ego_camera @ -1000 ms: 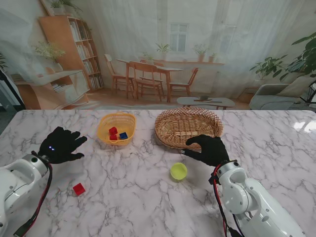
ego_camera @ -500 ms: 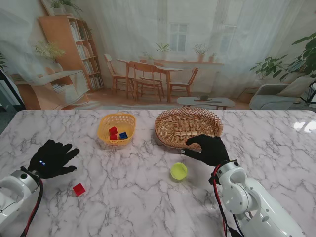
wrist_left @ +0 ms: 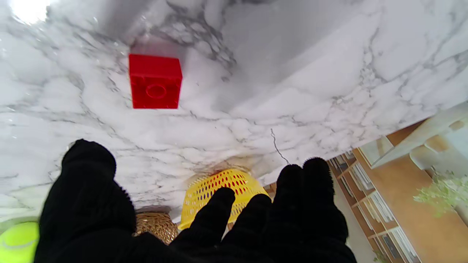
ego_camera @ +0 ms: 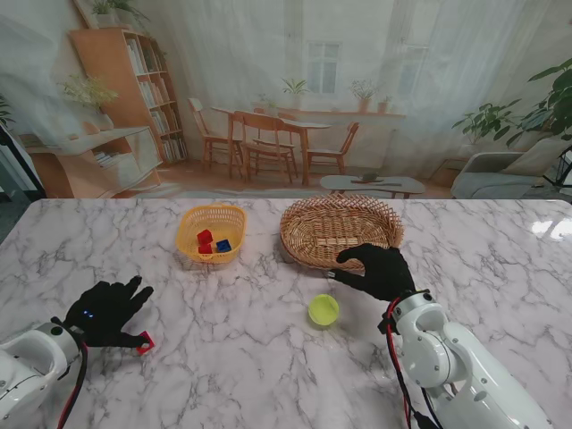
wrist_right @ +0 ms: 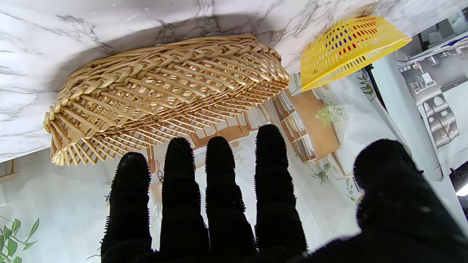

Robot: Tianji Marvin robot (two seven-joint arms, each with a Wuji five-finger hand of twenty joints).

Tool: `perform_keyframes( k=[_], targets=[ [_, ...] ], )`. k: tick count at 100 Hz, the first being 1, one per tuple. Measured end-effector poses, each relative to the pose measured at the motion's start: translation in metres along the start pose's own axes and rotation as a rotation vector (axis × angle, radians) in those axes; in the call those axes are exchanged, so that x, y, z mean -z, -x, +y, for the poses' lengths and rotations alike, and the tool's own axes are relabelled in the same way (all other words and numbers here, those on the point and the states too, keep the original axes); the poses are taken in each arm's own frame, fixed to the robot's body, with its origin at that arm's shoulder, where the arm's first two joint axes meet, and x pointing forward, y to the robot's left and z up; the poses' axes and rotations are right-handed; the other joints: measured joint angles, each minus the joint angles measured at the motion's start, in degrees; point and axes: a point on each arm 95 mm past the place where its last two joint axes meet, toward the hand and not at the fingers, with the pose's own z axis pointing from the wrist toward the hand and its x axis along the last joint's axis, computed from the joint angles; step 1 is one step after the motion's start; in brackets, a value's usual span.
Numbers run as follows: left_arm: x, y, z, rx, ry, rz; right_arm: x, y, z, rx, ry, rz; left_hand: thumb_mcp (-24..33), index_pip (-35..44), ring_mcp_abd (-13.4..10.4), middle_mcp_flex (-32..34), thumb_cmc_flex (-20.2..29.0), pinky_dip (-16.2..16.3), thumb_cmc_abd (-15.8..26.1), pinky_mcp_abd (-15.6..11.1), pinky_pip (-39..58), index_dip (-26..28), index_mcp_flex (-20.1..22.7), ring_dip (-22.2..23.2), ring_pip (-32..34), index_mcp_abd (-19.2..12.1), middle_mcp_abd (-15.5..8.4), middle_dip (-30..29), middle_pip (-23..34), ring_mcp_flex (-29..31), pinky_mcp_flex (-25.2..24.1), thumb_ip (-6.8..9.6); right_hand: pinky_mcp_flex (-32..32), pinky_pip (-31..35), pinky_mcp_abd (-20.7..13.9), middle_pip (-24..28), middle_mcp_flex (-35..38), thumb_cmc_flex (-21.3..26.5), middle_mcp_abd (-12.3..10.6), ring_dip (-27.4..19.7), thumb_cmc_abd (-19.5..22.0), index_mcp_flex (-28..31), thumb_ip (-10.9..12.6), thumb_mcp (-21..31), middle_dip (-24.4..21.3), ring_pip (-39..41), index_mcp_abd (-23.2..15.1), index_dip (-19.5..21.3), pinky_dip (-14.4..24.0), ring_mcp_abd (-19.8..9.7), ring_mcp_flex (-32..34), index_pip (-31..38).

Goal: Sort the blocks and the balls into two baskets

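The marble table [ego_camera: 268, 357] fills the lower two thirds of the stand's view. On it the wicker basket [ego_camera: 340, 231] sits right of centre in the middle of the frame, holding nothing that I can see. The smaller yellow basket [ego_camera: 211, 231] stands just left of it, with two red blocks and a blue one inside.

The change is all on the left. A second ago the left hand [ego_camera: 105, 311] hovered at mid-height near the left edge, level with the yellow basket. Half a second ago it had dropped toward the lower left. Now it is over the loose red block [ego_camera: 144, 341], which shows only as a red sliver at its fingertips in the lower left of the frame. In the left wrist view the block [wrist_left: 155, 81] lies clear on the marble with the fingers [wrist_left: 89, 171] spread and not touching it, so the hand is empty and poised to close. I judge that a pick is starting, and the block belongs in the yellow basket.

The right hand [ego_camera: 380, 271] has not moved across the three frames. It hovers, fingers extended and apart, by the near rim of the wicker basket, holding nothing. The yellow-green ball [ego_camera: 323, 310] lies where it was, centre of the frame, nearer to me than that hand, unsorted.
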Motion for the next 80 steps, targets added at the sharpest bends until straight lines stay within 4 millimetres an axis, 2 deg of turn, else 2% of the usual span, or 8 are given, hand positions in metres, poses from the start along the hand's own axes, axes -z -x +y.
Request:
perform_keyframes(
  k=[6,10,20,32,36,67,80],
  targets=[
    [-0.001,-0.002,0.003,0.006,0.026,0.008,0.000,0.000,0.000,0.000,0.000,0.000,0.0,1.8,0.0,2.4,-0.8,0.0,-2.8,-0.1,0.9,0.5,0.3,0.2,0.9,1.8,0.1,2.1,1.2,0.3,0.6,0.00,0.0,0.0,0.0,0.0,0.0,0.0,0.0,0.0,0.0,0.0,0.0,0.0,0.0,0.0,0.0,0.0,0.0,0.0,0.0,0.0],
    [-0.001,-0.004,0.004,0.006,0.037,0.012,0.000,0.000,0.000,0.000,0.000,0.000,0.0,3.4,-0.1,4.4,-0.8,0.0,-2.9,-0.1,2.4,2.0,2.3,1.6,2.3,2.5,0.0,5.0,2.5,1.7,1.9,0.00,0.0,0.0,0.0,0.0,0.0,0.0,0.0,0.0,0.0,0.0,0.0,0.0,0.0,0.0,0.0,0.0,0.0,0.0,0.0,0.0],
    [-0.004,-0.008,0.006,-0.015,0.046,0.016,0.000,0.000,0.000,0.000,0.000,0.000,0.1,6.0,-0.4,8.3,-0.8,0.1,-3.5,-0.1,4.5,7.4,5.1,6.2,4.7,2.6,-0.7,11.9,5.8,3.3,3.0,0.00,0.0,0.0,0.0,0.0,0.0,0.0,0.0,0.0,0.0,0.0,0.0,0.0,0.0,0.0,0.0,0.0,0.0,0.0,0.0,0.0],
    [-0.009,-0.009,0.010,-0.026,0.051,-0.007,0.000,0.000,0.000,0.001,0.000,0.000,0.3,7.8,-0.8,11.7,-0.6,2.1,-4.2,-0.1,7.4,12.5,7.8,11.7,7.6,2.4,-1.5,17.0,8.1,6.8,5.4,0.00,0.0,0.0,0.0,0.0,0.0,0.0,0.0,0.0,0.0,0.0,0.0,0.0,0.0,0.0,0.0,0.0,0.0,0.0,0.0,0.0],
    [-0.011,-0.009,0.012,-0.021,0.054,-0.015,0.000,0.000,0.000,0.001,0.000,0.000,0.5,8.4,-1.0,13.0,-0.6,2.8,-4.9,-0.1,8.3,13.8,9.1,13.1,8.4,2.2,-1.5,17.8,9.2,7.8,6.1,0.00,0.0,0.0,0.0,0.0,0.0,0.0,0.0,0.0,0.0,0.0,0.0,0.0,0.0,0.0,0.0,0.0,0.0,0.0,0.0,0.0],
    [-0.018,-0.012,0.024,-0.002,0.079,-0.021,0.000,0.000,0.000,0.003,-0.001,-0.002,0.9,11.0,-1.7,15.3,0.4,5.6,-5.4,-0.1,13.1,20.1,9.2,20.0,12.0,1.0,-3.0,22.8,14.3,11.2,8.6,-0.01,0.0,0.0,0.0,0.0,0.0,0.0,0.0,0.0,0.0,0.0,0.0,0.0,0.0,0.0,0.0,0.0,0.0,0.0,0.0,0.0],
    [-0.020,-0.015,0.028,0.008,0.093,-0.023,0.000,0.000,0.000,0.003,-0.002,-0.002,1.0,12.0,-1.8,15.6,3.4,6.6,-5.4,-0.1,14.5,21.7,9.7,21.9,13.2,0.4,-3.5,23.7,15.9,12.2,9.4,-0.01,0.0,0.0,0.0,0.0,0.0,0.0,0.0,0.0,0.0,0.0,0.0,0.0,0.0,0.0,0.0,0.0,0.0,0.0,0.0,0.0]
  ],
)
